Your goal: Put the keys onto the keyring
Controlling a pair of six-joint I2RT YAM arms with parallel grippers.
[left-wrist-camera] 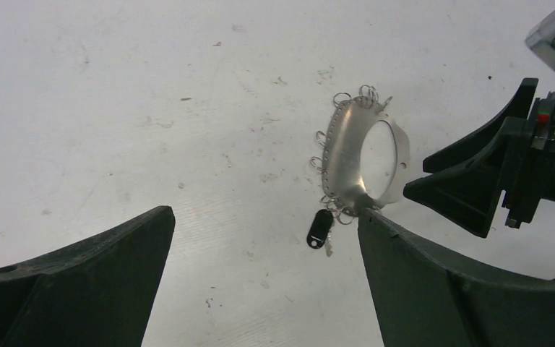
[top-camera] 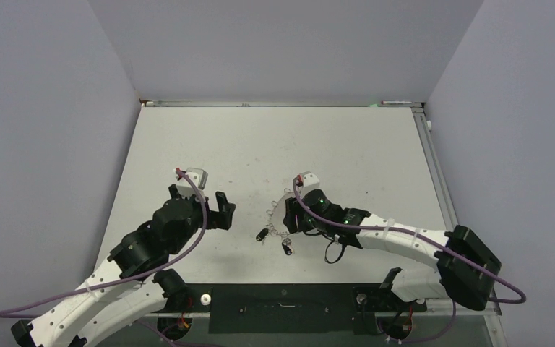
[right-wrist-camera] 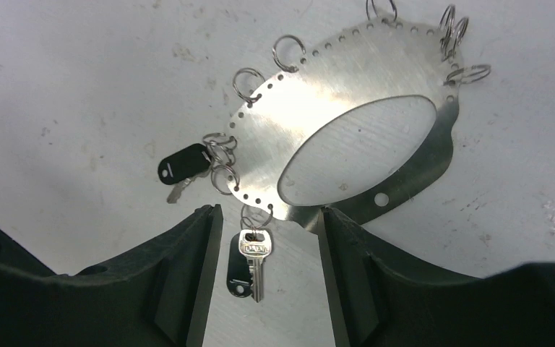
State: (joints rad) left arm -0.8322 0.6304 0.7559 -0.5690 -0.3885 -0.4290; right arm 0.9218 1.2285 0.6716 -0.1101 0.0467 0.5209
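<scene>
The keyring (right-wrist-camera: 311, 101) is a flat silvery hoop with small wire loops along its rim. It shows tilted in the left wrist view (left-wrist-camera: 350, 155) and as a thin arc in the top view (top-camera: 278, 196). A silver key with a black tag (right-wrist-camera: 253, 264) hangs from a loop, between my right fingers. A second black-tagged key (right-wrist-camera: 181, 166) hangs at the hoop's left rim and also shows in the left wrist view (left-wrist-camera: 320, 228). My right gripper (right-wrist-camera: 267, 211) is open, its right fingertip at the hoop's near edge. My left gripper (left-wrist-camera: 265, 213) is open and empty, left of the hoop.
The white table (top-camera: 332, 144) has walls on three sides and a rail along its far edge. In the top view the two keys (top-camera: 261, 233) (top-camera: 287, 247) lie between the left gripper (top-camera: 225, 211) and the right gripper (top-camera: 287, 217). The right gripper also shows in the left wrist view (left-wrist-camera: 415, 179).
</scene>
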